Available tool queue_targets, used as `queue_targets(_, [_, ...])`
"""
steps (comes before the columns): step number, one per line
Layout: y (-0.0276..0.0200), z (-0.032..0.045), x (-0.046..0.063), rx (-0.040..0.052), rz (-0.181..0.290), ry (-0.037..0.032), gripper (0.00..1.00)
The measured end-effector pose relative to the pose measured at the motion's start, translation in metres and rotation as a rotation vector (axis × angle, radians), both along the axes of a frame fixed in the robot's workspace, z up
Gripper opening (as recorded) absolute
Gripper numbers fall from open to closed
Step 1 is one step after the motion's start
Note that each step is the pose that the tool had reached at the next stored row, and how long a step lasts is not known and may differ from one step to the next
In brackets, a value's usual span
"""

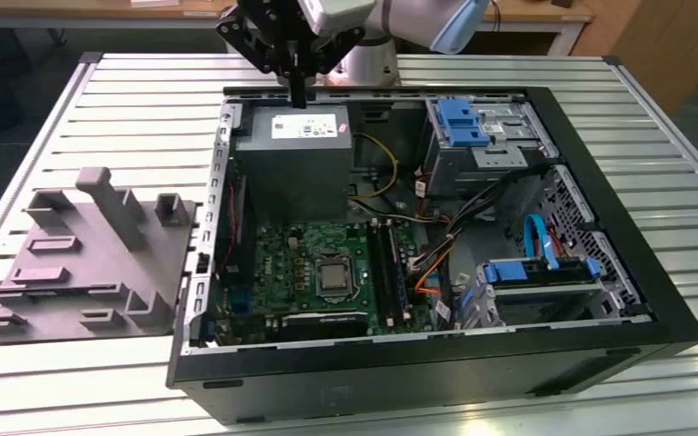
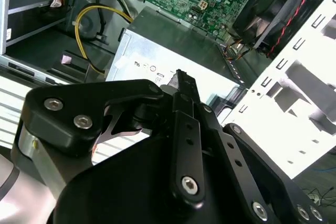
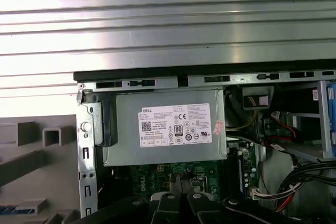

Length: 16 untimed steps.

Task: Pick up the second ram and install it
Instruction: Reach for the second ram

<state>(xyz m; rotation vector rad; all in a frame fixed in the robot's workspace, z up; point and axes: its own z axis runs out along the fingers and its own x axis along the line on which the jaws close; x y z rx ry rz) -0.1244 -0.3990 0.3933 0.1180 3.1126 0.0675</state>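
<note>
Gripper [image 2: 181, 75] nearest lens, fingers [image 2: 186, 129] pressed together, hung above power supply [image 1: 291, 150] at rear of open computer case [image 1: 446, 381]. Second ram [image 3: 14, 208], seemingly the bluish strip in first wrist view, lay on grey fixture [image 1: 83, 263], well apart from gripper. Fixture sat on slatted counter [image 1: 143, 91], just beside case, at exterior view's left. Motherboard [image 1: 324, 263] adjoined power supply inside case.

Black gripper [image 1: 297, 89], silver-grey arm [image 1: 385, 20], blue cap [image 1: 456, 32]
</note>
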Motion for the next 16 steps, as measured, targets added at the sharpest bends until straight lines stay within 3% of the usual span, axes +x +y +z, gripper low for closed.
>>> queue_targets(16, [0.0001, -0.0013, -0.035, 0.0004, 0.0, -0.0001, 0.1])
